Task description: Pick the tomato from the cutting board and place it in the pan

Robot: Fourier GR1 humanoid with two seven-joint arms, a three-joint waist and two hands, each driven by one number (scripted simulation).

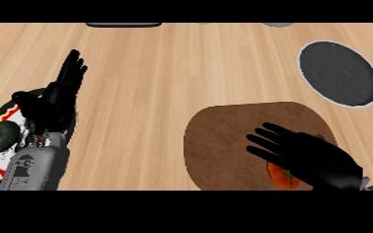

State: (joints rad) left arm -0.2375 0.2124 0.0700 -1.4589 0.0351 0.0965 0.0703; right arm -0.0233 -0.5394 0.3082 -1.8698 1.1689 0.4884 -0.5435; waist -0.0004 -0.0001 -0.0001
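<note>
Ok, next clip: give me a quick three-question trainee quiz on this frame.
1. True or false: the tomato already lies in the pan.
2. Which hand is over the cutting board? A) left B) right C) both
3. Fill in: the left hand rests open, fingers up, at the view's ____ edge.

Key: 1 false, it is on the board, partly hidden under the right hand, and the pan sits apart, up and to the right. 2 B. 3 left.
</note>
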